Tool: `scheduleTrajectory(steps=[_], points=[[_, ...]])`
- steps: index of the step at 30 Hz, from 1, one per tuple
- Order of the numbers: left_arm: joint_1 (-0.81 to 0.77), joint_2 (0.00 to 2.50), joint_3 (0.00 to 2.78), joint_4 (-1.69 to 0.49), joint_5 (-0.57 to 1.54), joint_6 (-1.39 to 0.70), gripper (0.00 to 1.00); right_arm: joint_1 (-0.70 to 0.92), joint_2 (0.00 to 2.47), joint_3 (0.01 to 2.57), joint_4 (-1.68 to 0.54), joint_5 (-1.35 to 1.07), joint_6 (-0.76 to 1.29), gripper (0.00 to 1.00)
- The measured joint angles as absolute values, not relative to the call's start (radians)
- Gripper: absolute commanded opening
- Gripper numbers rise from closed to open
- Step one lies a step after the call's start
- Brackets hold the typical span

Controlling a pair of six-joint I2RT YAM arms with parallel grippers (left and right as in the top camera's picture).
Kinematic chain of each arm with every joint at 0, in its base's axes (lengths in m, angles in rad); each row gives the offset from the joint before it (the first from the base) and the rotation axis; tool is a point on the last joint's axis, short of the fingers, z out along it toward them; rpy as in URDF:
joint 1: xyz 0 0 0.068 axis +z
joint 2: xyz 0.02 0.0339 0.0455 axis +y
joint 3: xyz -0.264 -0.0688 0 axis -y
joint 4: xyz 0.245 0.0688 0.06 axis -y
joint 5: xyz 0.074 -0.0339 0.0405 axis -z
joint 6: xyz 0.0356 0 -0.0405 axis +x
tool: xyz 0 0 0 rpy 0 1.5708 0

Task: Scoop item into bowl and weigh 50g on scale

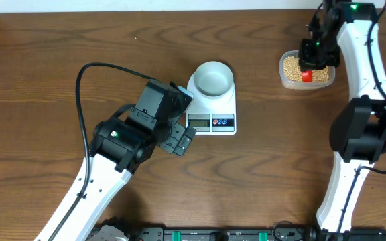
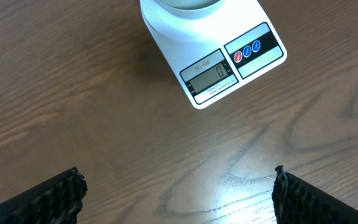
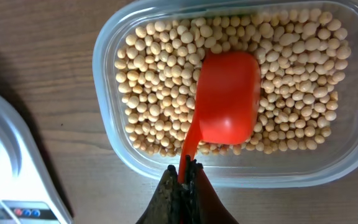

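Beans: many small, hard, round, loose grains. Judged light singly, prone to rolling and bouncing, and no good for pinching one at a time, so they would have to be moved by scoop. They filled the clear plastic tub in a shallow layer, wall to wall, at the far right of the bench.

Red plastic scoop: looked stiff, light and smooth, so possibly slippery. The thin handle was the place to hold it. The right hand was shut tight on the end of that handle, above the tub. The scoop's cup lay on the beans in the middle of the tub. No beans showed on its red face. I could not tell whether the hollow faced up or down.

Bowl: pale, round and empty, sitting on the scale toward its back edge, well apart from the tub. It looked rigid and light, and likely to slide on the platform if nudged. The display seemed to read zero.

Left hand: wide open, holding nothing, hovering over bare bench just left of the scale.

Pouring would call for a slow tilt, since the grains should spill out in a rush.
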State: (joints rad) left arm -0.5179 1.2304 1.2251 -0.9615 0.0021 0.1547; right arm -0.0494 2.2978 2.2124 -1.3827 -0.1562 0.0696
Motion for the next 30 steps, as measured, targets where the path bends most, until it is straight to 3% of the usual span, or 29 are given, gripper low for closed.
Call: scheduleTrajectory(steps=[13,30], points=[[-0.518,1.23,1.225,-0.962,0.002,0.155,0.98,-0.12,2.297,2.213,-1.418,-0.3,-0.02,0.01],[-0.518,1.23,1.225,-0.962,0.002,0.155,0.98,-0.144,2.297,2.212,-1.421,-0.277,-0.08,0.01]])
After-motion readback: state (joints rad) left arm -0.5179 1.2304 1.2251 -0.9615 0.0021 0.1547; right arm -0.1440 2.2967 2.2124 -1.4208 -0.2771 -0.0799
